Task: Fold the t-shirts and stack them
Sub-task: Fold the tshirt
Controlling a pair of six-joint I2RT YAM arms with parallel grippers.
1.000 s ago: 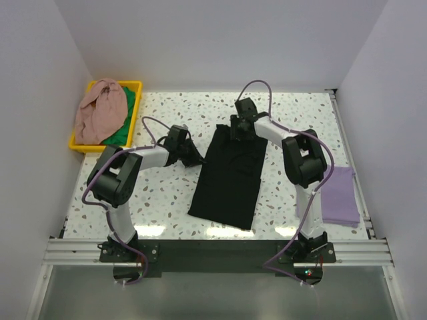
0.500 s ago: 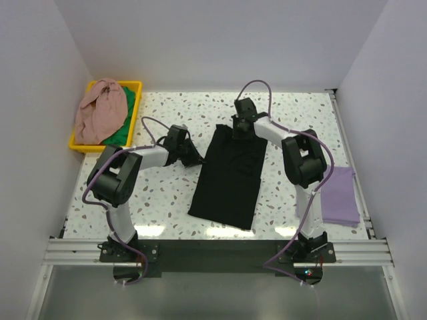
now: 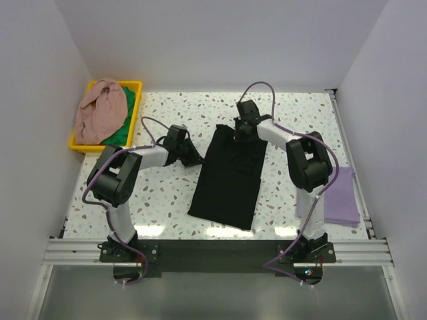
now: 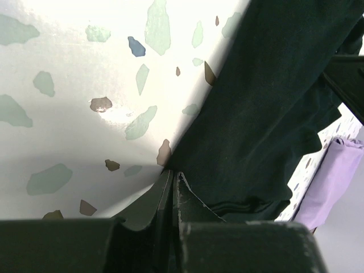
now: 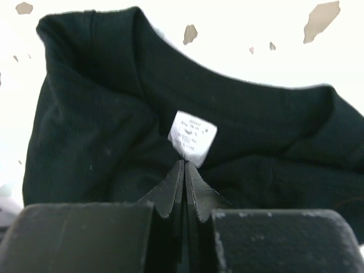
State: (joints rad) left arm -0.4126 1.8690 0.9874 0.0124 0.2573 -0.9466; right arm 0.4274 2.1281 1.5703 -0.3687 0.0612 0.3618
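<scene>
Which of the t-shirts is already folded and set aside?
The lavender t-shirt, a neat rectangle at the right edge. The black t-shirt lies spread mid-table; the pink t-shirt and green t-shirt sit crumpled in the yellow bin.

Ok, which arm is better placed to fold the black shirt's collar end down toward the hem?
Right: the right gripper is shut on the black t-shirt at the collar, by the white label. The left gripper pinches the side edge, off the collar.

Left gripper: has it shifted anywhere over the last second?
No. The left gripper sits in the same spot relative to the yellow bin, still pinching the left edge of the black t-shirt.
</scene>
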